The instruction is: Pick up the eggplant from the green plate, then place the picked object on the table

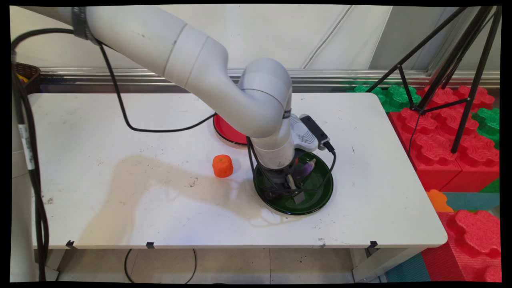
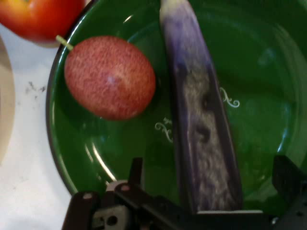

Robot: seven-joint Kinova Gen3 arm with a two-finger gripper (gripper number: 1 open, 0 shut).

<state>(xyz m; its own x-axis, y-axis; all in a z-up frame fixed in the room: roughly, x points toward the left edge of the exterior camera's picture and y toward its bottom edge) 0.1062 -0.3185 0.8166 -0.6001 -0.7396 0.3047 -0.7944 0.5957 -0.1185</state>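
Note:
My gripper (image 1: 294, 187) is lowered into a dark green plate (image 1: 318, 200) at the table's middle right. Its fingers (image 2: 136, 168) stand open on either side of a long purple eggplant (image 2: 204, 134), which lies flat in the green plate (image 2: 268, 72), with a gap on both sides. In the main view only the eggplant's end (image 1: 307, 167) shows beside the wrist. A round speckled red fruit (image 2: 110, 76) with a short stem also lies in the plate, beside the eggplant. A red-yellow apple (image 2: 41, 17) sits just outside the rim.
An orange toy vegetable (image 1: 222, 165) stands on the table left of the green plate. A red plate (image 1: 226, 132) lies behind it, partly hidden by the arm. Black tripod legs (image 1: 464, 80) and red and green foam blocks (image 1: 452, 152) stand off the table's right edge.

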